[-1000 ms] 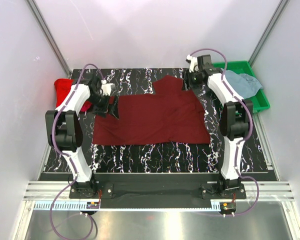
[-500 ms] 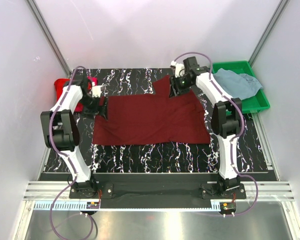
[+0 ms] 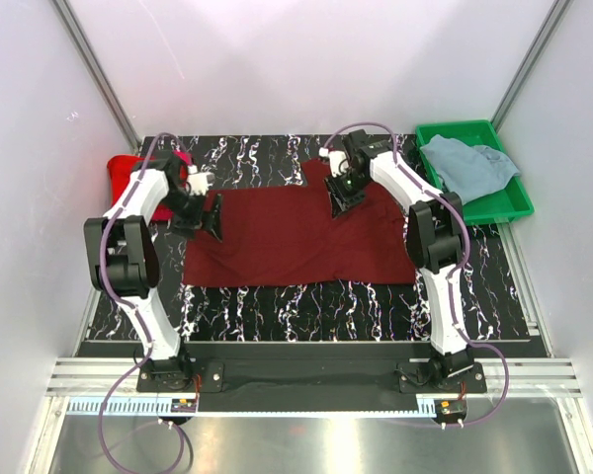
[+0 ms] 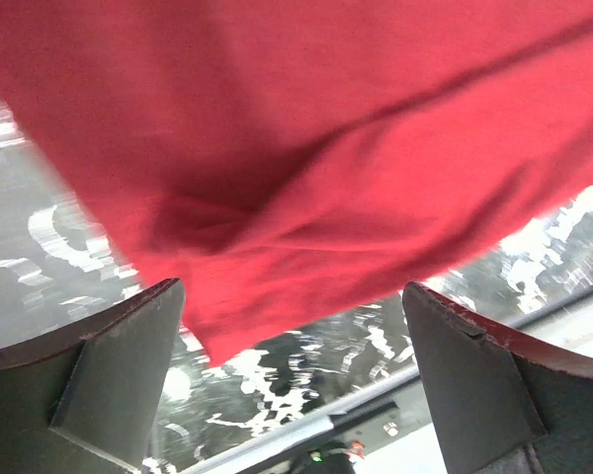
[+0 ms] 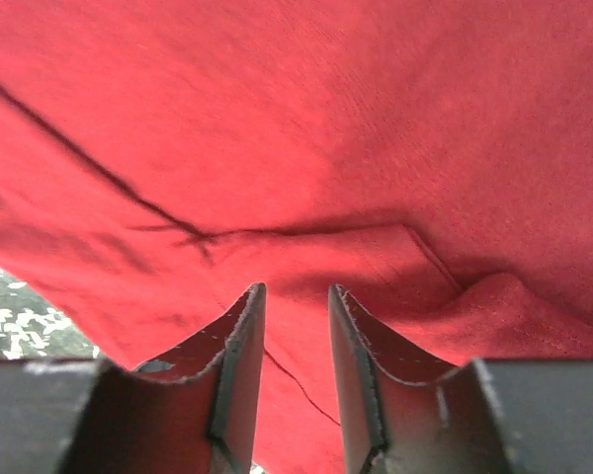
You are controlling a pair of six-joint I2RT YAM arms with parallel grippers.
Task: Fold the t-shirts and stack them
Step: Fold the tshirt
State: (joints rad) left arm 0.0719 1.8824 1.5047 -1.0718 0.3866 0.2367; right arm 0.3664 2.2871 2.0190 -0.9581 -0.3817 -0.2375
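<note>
The dark maroon t-shirt (image 3: 296, 242) lies spread flat in the middle of the black marbled table. My left gripper (image 3: 214, 212) hangs at the shirt's left edge; in the left wrist view (image 4: 292, 296) its jaws stand wide apart and empty, just off the shirt's edge (image 4: 326, 148). My right gripper (image 3: 338, 196) is low over the shirt's upper middle, by its top sleeve. In the right wrist view (image 5: 295, 291) its jaws are nearly together with maroon cloth (image 5: 376, 118) between them. A bright red t-shirt (image 3: 127, 173) lies at the far left, with a bit of pink (image 3: 184, 158) beside it. The grey-blue t-shirt (image 3: 466, 163) lies in the tray.
The green plastic tray (image 3: 517, 205) stands at the back right, off the table's corner. White enclosure walls close in the left, right and back. The table's metal front rail (image 4: 277, 434) shows in the left wrist view.
My right gripper has moved left and nearer, from the table's back right onto the shirt. My left gripper stayed at the left edge.
</note>
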